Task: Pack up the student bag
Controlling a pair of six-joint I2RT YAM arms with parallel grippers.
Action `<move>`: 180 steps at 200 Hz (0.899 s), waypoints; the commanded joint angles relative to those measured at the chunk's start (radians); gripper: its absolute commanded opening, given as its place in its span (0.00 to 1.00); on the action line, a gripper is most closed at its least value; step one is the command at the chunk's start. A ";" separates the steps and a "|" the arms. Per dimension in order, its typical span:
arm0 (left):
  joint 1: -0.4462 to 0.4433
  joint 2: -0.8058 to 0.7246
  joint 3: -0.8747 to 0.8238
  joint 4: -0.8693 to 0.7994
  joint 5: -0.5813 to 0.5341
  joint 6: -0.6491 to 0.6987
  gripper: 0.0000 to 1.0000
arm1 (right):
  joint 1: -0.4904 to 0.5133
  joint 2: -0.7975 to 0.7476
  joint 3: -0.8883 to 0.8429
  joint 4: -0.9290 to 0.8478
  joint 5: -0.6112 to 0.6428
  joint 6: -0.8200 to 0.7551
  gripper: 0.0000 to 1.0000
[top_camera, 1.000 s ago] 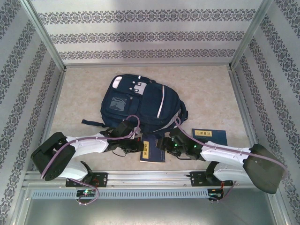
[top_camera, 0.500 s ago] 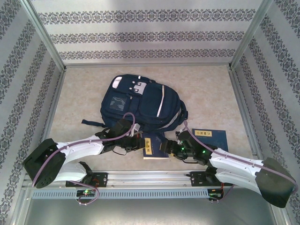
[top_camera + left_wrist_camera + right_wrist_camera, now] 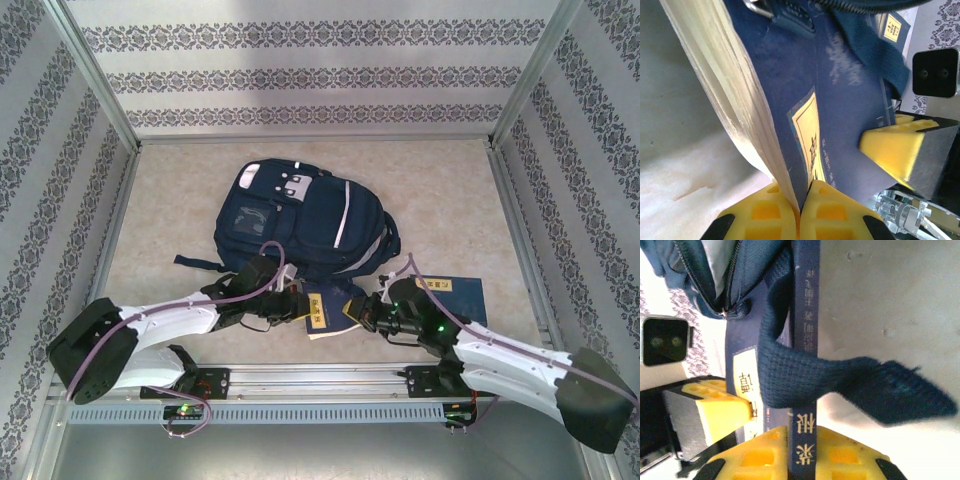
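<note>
The student bag point(image 3: 300, 215), navy with light stripes, lies flat in the middle of the table. At its near edge a navy book point(image 3: 328, 310) with a yellow label is tilted up between both grippers. My left gripper point(image 3: 298, 308) is shut on the book's cover edge point(image 3: 801, 200), with the pale page block point(image 3: 725, 75) fanning away. My right gripper point(image 3: 362, 312) is shut on the book's spine point(image 3: 802, 440), which carries gold characters. A dark bag strap point(image 3: 840, 380) drapes across the book point(image 3: 805, 300). The bag's zip edge point(image 3: 790, 15) sits just beyond the book.
A second navy book point(image 3: 455, 292) lies flat on the table to the right of the right gripper. Patterned walls and metal frame posts close in the table on three sides. A metal rail point(image 3: 320, 380) runs along the near edge.
The right gripper has shut on the book's spine. The book has lifted slightly toward the bag. The left gripper has kept its hold.
</note>
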 commanded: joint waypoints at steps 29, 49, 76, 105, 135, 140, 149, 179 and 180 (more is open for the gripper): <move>0.002 -0.200 0.171 -0.479 -0.194 0.213 0.62 | 0.026 -0.215 0.125 -0.386 0.111 0.059 0.02; 0.003 -0.275 0.281 -0.691 -0.315 0.287 0.69 | 0.039 -0.269 0.211 -0.525 0.149 0.073 0.02; 0.018 -0.311 0.401 -0.828 -0.416 0.362 0.75 | 0.043 -0.267 0.307 -0.596 0.160 0.051 0.02; 0.061 -0.280 0.466 -0.852 -0.398 0.400 0.77 | 0.044 -0.197 0.450 -0.647 0.156 -0.011 0.01; 0.090 -0.253 0.488 -0.804 -0.346 0.391 0.80 | 0.046 -0.128 0.589 -0.645 0.132 -0.105 0.01; 0.095 -0.247 0.492 -0.793 -0.332 0.383 0.82 | 0.046 -0.115 0.610 -0.634 0.123 -0.131 0.01; 0.112 -0.242 0.488 -0.754 -0.282 0.362 0.85 | 0.045 -0.089 0.647 -0.600 0.096 -0.189 0.00; 0.173 -0.256 0.430 -0.481 -0.059 0.211 0.99 | 0.044 -0.014 0.754 -0.530 0.045 -0.299 0.00; 0.173 -0.257 0.427 -0.471 -0.054 0.205 0.99 | 0.044 -0.013 0.755 -0.525 0.045 -0.299 0.00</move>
